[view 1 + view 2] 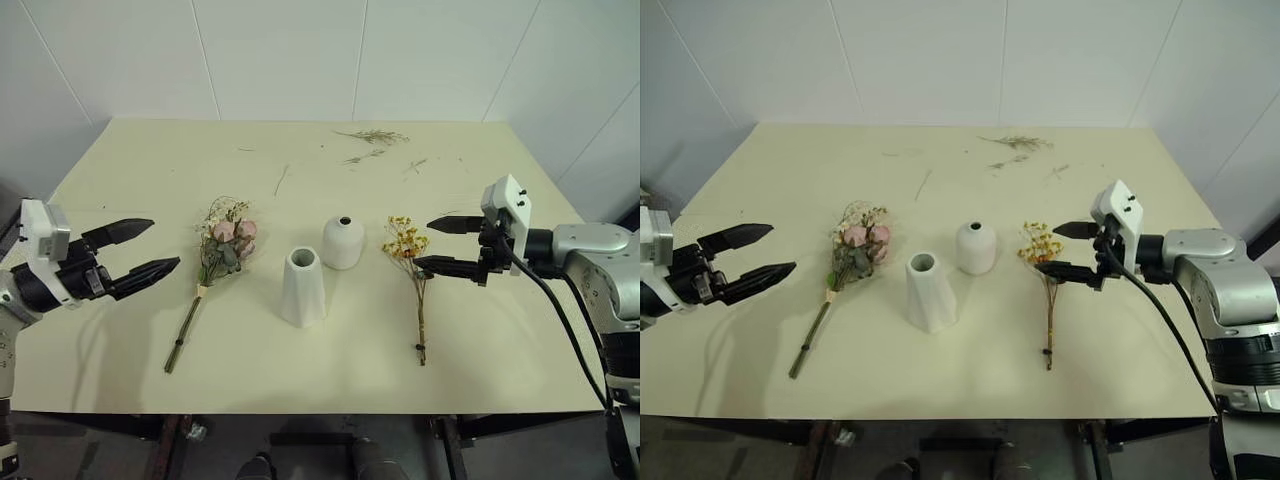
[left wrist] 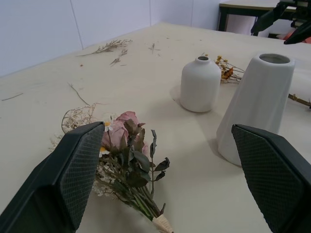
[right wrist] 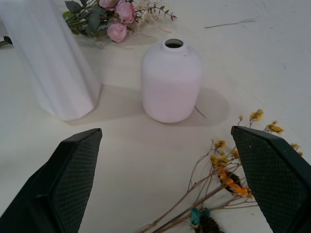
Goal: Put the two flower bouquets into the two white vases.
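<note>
- The rose bouquet (image 1: 224,245) lies flat on the tabletop (image 1: 120,180), blooms toward the far edge and stem toward me, to the left of the tall vase (image 1: 302,287).
- The tall vase stands upright near the middle; the round vase (image 1: 343,241) stands just behind it to its right, apart from it.
- The yellow bouquet (image 1: 412,270) lies flat to the right of the round vase; its thin stems are hard to trace.
- My left fingers (image 1: 140,250) are spread wide and hold nothing, hovering left of the roses.
- My right fingers (image 1: 445,245) are also spread and empty, beside the yellow flower heads.
- Loose dried twigs (image 1: 372,137) lie scattered near the far edge.
</note>
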Robot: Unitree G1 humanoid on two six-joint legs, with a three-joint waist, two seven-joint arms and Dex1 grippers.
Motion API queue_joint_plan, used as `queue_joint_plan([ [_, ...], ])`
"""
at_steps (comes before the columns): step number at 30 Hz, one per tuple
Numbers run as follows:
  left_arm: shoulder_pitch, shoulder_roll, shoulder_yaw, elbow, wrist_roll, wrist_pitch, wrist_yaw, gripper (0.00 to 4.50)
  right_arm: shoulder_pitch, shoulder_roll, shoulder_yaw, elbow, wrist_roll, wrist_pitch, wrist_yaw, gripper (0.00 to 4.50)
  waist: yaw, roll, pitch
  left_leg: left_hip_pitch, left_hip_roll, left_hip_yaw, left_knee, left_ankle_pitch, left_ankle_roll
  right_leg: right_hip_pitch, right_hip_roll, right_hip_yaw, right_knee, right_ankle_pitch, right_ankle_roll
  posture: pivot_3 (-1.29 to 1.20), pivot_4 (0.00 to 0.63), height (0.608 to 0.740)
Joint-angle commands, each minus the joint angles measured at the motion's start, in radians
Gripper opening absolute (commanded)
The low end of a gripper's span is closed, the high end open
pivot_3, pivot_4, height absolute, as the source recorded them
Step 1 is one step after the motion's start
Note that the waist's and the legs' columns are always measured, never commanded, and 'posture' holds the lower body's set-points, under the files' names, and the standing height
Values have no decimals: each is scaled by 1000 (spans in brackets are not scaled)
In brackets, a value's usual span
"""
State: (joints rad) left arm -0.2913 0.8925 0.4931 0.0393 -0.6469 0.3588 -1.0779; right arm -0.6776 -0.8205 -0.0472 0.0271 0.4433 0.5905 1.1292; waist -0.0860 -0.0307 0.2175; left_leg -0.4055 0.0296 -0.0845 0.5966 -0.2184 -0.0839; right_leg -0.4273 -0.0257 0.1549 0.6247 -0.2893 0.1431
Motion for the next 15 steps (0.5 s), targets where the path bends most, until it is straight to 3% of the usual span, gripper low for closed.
queue_joint_plan([
  [1, -22, 2, 16, -11, -15, -18, -3, 4477, -3, 3, -28, -44, 21, 1, -17, 4500, 1, 0, 0, 0, 0, 0, 0, 0, 0, 0, 0, 0, 0, 0, 0, 0, 150, 740],
  [10, -42, -24, 11, 4, -16, -39, -6, 4477, -19, 13, -18, -17, -43, 36, -144, 4500, 1, 0, 0, 0, 0, 0, 2, 0, 0, 0, 0, 0, 2, 0, 0, 0, 150, 740],
  [15, -77, -35, 5, 31, -15, -66, -23, 4477, -20, -1, 6, -22, -99, 161, -248, 4500, 1, 0, 0, 0, 0, 0, 2, 0, 0, 0, 0, 0, 2, 0, 0, 0, 150, 740],
])
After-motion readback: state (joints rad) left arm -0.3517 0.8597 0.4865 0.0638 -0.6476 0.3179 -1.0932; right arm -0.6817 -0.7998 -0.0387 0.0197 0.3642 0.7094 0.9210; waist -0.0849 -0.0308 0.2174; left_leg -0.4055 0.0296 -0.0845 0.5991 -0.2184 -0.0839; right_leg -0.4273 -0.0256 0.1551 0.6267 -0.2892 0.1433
